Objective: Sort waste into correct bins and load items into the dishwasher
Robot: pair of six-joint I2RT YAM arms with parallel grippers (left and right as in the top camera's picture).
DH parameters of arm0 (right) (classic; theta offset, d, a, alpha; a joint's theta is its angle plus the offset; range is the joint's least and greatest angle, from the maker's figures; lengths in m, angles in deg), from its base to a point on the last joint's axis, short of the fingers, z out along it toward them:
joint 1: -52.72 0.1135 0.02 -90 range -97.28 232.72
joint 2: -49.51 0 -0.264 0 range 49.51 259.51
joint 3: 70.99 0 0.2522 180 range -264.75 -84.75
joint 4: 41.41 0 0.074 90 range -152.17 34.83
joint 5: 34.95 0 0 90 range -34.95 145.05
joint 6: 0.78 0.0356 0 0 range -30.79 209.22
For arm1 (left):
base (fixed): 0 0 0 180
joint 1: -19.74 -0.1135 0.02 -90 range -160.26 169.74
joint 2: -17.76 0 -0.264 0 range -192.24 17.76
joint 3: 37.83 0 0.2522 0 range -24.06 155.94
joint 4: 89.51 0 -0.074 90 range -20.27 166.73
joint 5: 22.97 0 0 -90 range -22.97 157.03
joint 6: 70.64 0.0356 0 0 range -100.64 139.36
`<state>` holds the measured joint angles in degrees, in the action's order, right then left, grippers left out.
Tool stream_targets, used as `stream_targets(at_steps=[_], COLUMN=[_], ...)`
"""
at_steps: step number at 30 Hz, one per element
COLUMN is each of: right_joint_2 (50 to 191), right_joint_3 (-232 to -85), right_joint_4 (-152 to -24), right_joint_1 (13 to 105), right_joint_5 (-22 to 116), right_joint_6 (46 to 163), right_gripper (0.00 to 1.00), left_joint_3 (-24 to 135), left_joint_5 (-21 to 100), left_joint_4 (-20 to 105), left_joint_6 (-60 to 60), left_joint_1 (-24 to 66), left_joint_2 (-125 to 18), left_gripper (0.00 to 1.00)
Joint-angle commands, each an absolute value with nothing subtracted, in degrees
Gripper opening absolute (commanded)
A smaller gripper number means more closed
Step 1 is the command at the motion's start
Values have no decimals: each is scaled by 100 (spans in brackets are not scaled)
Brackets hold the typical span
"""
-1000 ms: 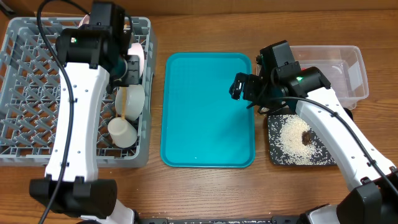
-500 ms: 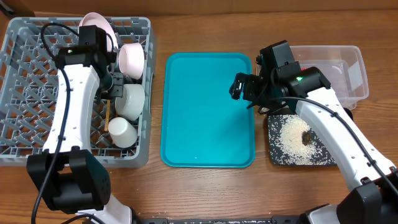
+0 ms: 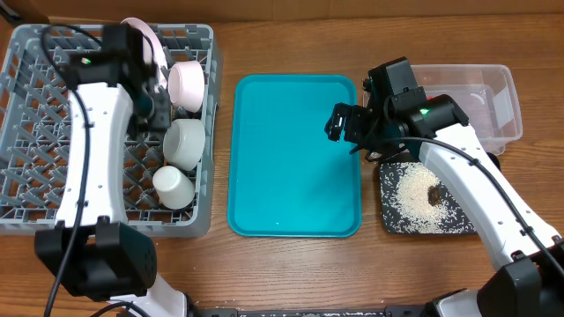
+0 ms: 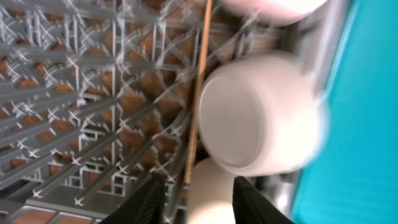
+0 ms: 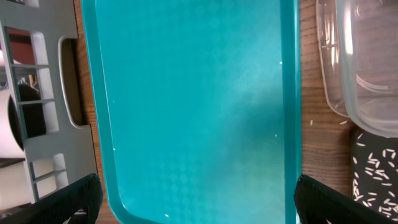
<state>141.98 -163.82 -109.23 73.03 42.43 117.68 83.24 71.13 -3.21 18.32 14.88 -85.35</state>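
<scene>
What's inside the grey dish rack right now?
A pink plate, a pink bowl, a white bowl, a white cup and a chopstick. The left arm covers part of the rack.

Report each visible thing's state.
Grey lattice plastic dish rack: loaded.
Round pale-pink plate: racked on edge.
Small pink bowl: racked, tipped sideways.
Small white bowl: racked, tipped sideways.
Small white cup: racked.
Thin wooden chopstick: racked flat.
Teal plastic tray: nearly bare.
Shallow black tray: holding rice.
Clear plastic tub: uncovered.
Left tool: open, empty.
Right tool: open, empty.
</scene>
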Motion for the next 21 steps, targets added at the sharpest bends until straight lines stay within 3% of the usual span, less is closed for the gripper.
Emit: stream_targets(at_steps=[1,4,5,6,8,21], right_joint_2=[14108,14108,14108,14108,14108,13938], right_joint_3=[-16537,-16537,-16537,-16537,-16537,-16537], right_joint_4=[-10906,-10906,-10904,-10904,-10904,-11463], right_joint_1=[7327,7327,7327,7327,7327,7334], right_joint_5=[4304,4304,4304,4304,4304,4389], right_joint_6=[11771,11771,11771,11771,11771,11674], right_gripper=[100,100,100,100,100,100], left_joint_3=[9266,9808,9929,10016,10068,10060], left_joint_5=[6077,5093,4659,4237,3734,3765], left_joint_4=[-520,-568,-535,-546,-461,-400], left_joint_6=[1611,1519,1495,1500,1502,1506], left_joint_1=[1527,1527,1527,1527,1525,1525], left_joint_2=[-8349,-8216,-8181,-8156,-8117,-8135], left_gripper=[36,44,62,100,100,100])
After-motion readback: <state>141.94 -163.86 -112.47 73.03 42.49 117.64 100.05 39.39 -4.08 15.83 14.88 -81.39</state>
